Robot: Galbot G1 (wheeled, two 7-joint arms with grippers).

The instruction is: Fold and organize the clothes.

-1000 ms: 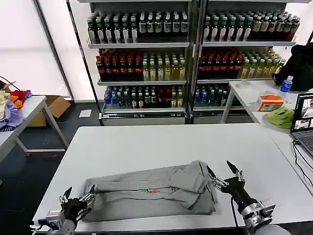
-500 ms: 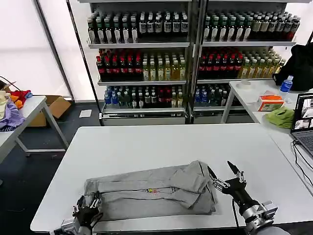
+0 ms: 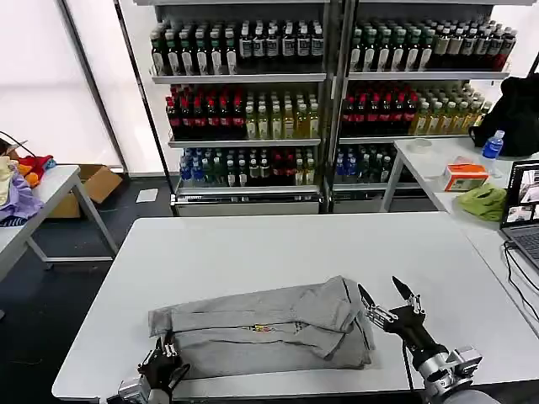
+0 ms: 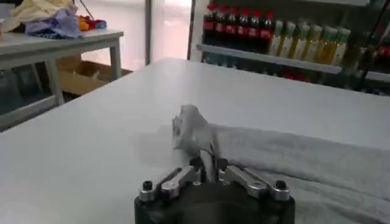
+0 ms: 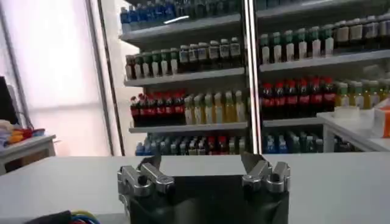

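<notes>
Lower centre, the grey shirt point(image 3: 268, 326) lies half-folded on the table point(image 3: 253, 244). The left gripper point(image 3: 167, 362) pinches its corner (lift gently, evenly); the right gripper point(image 3: 387, 303) waits open.

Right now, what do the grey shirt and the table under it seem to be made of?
The grey shirt looks like soft knit fabric, probably cotton jersey: matte, heathered, with limp folds, bunching where the left gripper pinches its corner. The table looks like a hard, smooth white laminate or painted board with a faint sheen; which one is unclear.
</notes>
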